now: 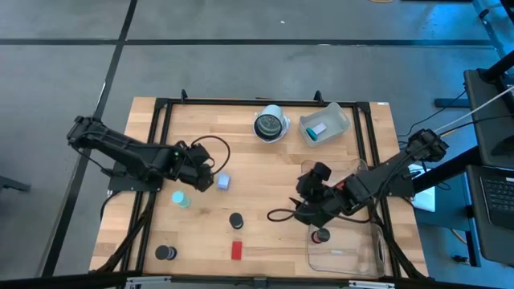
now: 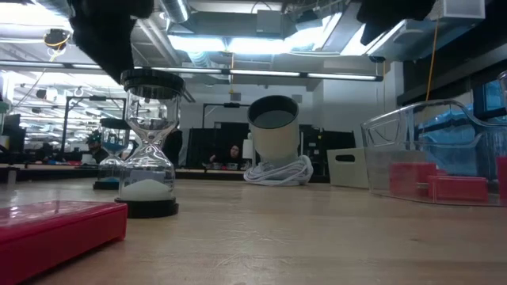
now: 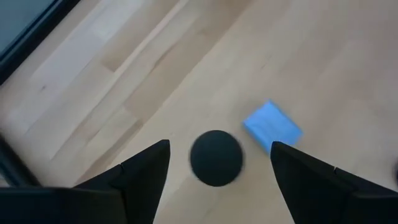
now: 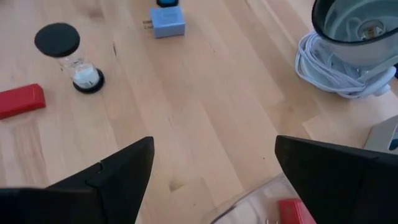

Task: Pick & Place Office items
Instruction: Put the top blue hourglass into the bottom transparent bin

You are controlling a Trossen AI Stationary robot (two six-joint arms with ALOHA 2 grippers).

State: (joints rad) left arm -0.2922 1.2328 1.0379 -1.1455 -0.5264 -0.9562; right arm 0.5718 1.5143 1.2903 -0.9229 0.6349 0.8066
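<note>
Left gripper (image 3: 214, 163) hovers, fingers apart, over a black-capped sand timer (image 3: 216, 157) beside the blue charger (image 3: 272, 126) on the worktop (image 1: 265, 172). Risk: descending off-centre topples it. Right gripper (image 4: 214, 163), fingers apart, empty. The low and right wrist views reveal the timers' hourglass form (image 2: 148, 150).

Red block (image 1: 237, 250), upright hourglasses (image 1: 236, 220), blue adapter (image 1: 223, 182)

My overhead camera looks straight down, the low one sits level at tabletop height, and both share the hourglass (image 1: 235, 219) (image 2: 148, 146) (wrist cameras hover close).
</note>
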